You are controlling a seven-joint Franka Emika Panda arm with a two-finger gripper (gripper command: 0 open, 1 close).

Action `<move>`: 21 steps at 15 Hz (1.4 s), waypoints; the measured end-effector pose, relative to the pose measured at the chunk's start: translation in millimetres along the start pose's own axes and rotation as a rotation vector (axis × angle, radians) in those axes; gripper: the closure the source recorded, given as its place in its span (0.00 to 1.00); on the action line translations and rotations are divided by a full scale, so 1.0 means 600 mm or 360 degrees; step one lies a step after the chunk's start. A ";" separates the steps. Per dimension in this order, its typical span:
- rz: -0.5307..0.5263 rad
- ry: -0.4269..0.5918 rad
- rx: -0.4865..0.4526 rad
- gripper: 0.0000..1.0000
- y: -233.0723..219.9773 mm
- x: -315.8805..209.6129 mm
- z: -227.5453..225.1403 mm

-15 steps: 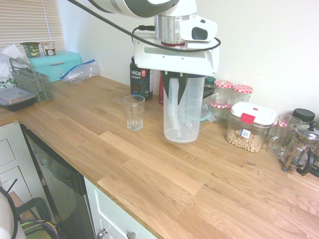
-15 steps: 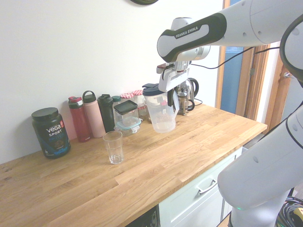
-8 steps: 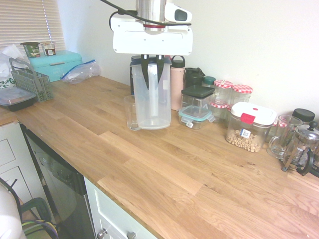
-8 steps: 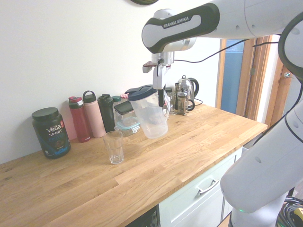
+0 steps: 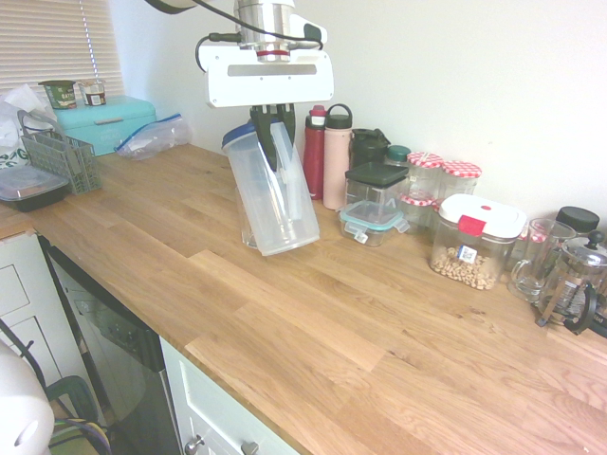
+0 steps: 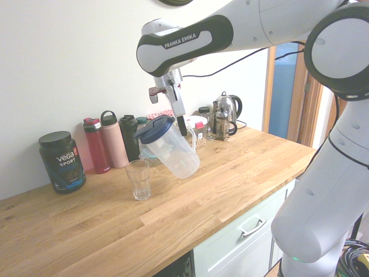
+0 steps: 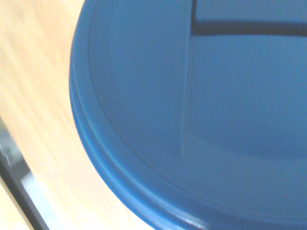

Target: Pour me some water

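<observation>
A black Vega Sport tub (image 6: 62,161) is standing by the wall beside a red bottle (image 6: 97,145) and a pink bottle (image 6: 113,139). A red-latched container of nuts (image 5: 475,242) is sitting near a French press (image 5: 575,282). A teal box (image 5: 102,123) is resting far along the wooden counter (image 5: 313,332).

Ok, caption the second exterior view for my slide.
Pincer tilts a blue-lidded jug over a glass on a wooden counter.

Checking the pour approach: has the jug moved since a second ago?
Yes. In the second exterior view the jug, held by the hand, shifted left from near the kettle toward the glass, and now tilts.
</observation>
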State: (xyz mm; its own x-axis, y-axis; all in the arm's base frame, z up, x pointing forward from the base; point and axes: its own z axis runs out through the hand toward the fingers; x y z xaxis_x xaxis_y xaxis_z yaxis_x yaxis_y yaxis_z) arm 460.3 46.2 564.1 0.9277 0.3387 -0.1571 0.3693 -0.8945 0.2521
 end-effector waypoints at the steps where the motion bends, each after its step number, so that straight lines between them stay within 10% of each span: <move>1: -0.0067 -0.0020 -0.0072 1.00 -0.005 0.006 0.002; 5: -0.0261 -0.0106 -0.0340 1.00 -0.023 0.035 0.012; 21: -0.0333 -0.0249 -0.0549 1.00 -0.040 0.152 0.053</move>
State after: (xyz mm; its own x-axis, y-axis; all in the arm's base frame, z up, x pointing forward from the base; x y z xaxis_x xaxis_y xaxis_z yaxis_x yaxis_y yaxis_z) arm 534.4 89.2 513.1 0.8212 0.4303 -0.3747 0.5699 -0.6522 0.4999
